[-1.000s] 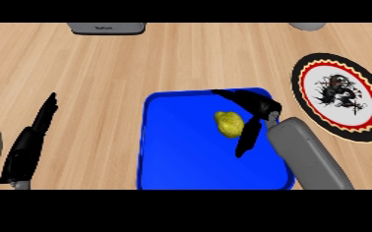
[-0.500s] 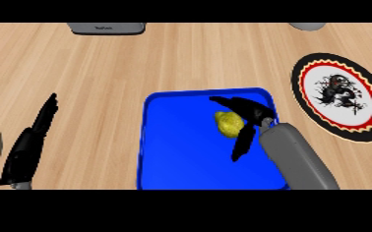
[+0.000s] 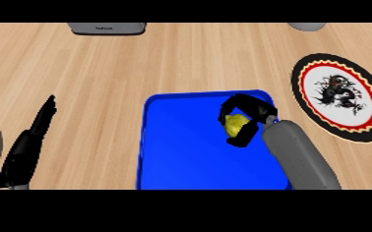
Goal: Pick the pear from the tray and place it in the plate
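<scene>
My right hand (image 3: 254,109): fingers (image 3: 231,103) curled round the pear (image 3: 234,125) | pear at blue tray (image 3: 185,152) right side | plate (image 3: 300,81) right of tray | left hand (image 3: 29,145) straight-fingered, tabletop (image 3: 145,64) lower left

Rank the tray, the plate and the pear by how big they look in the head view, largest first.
1. tray
2. plate, cut off at the view's right edge
3. pear, partly hidden by the right hand curled round it
</scene>
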